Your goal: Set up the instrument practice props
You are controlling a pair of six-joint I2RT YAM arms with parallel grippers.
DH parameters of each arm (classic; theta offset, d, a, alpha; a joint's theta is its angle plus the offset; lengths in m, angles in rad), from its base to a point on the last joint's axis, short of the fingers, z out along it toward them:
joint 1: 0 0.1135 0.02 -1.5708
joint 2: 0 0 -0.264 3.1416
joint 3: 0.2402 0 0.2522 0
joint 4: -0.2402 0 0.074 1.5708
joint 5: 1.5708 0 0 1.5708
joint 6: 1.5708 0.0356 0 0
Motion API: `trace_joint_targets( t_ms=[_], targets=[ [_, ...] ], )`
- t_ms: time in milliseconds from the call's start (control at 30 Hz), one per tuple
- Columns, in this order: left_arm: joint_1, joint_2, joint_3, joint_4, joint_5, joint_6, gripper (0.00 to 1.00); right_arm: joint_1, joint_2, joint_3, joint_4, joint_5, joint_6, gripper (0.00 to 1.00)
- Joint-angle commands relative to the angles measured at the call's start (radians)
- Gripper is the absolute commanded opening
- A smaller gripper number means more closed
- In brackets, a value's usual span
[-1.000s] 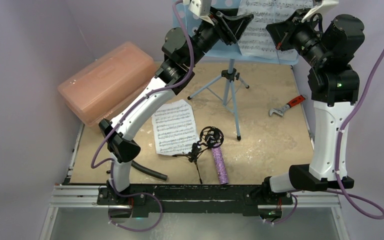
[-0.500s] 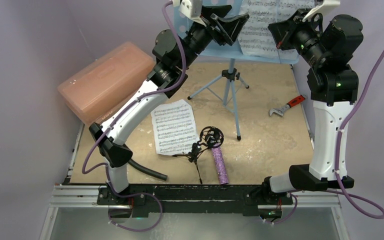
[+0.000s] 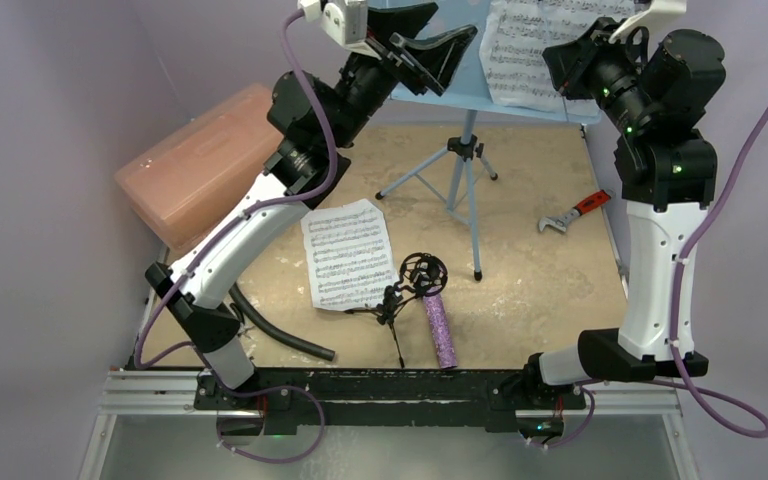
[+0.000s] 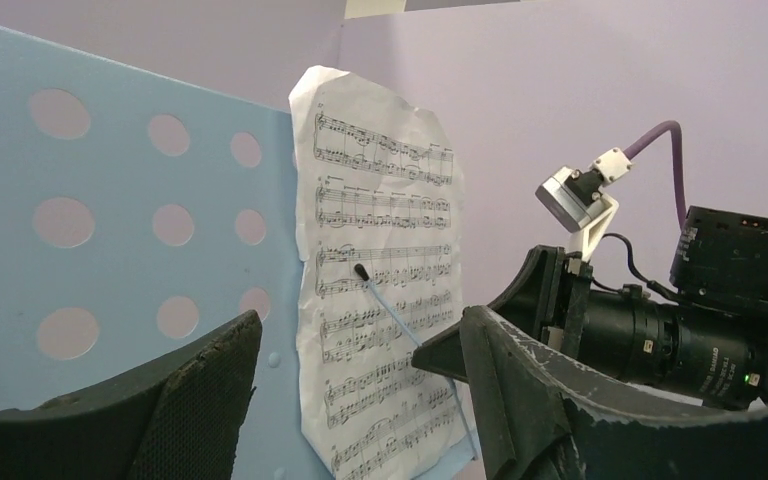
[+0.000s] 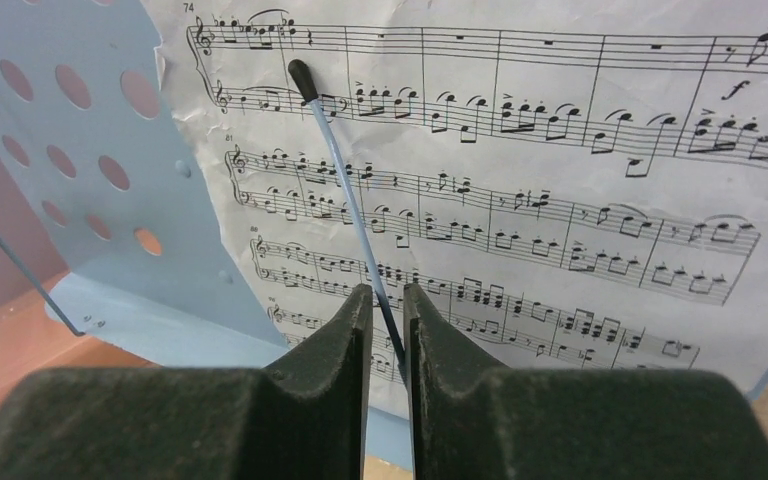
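Leaning on music stand (image 4: 210, 185), sheet-music page (image 4: 385, 300); left gripper (image 4: 360, 325) spread wide

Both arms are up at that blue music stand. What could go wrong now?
The right gripper straddles the page-holder wire pressing the sheet to the music stand; backing out crooked might snag it and pull the page loose. The left gripper hangs open close to the stand's desk, which rests on a slim tripod, so a bump could tip it.

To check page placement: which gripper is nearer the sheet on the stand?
Right. The right gripper is just in front of the sheet; the left gripper is off to its left, facing bare stand.
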Motion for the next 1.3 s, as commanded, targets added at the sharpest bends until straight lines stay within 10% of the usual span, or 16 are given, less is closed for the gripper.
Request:
trace_joint_targets(
  t_ms=[0,633,1267],
  targets=[
    [0.002,-0.083,-0.066,0.001,-0.028,0.056,0.72,0.004,-0.041,-0.003,0.013,0.021,0.012,0.21],
    [0.002,-0.391,-0.45,-0.067,-0.161,0.1,0.73,0.004,-0.064,-0.024,0.004,0.088,0.041,0.17],
    [0.003,-0.711,-0.918,-0.391,-0.247,-0.08,0.79,0.004,-0.239,-0.259,0.132,-0.036,0.111,0.43]
  ],
)
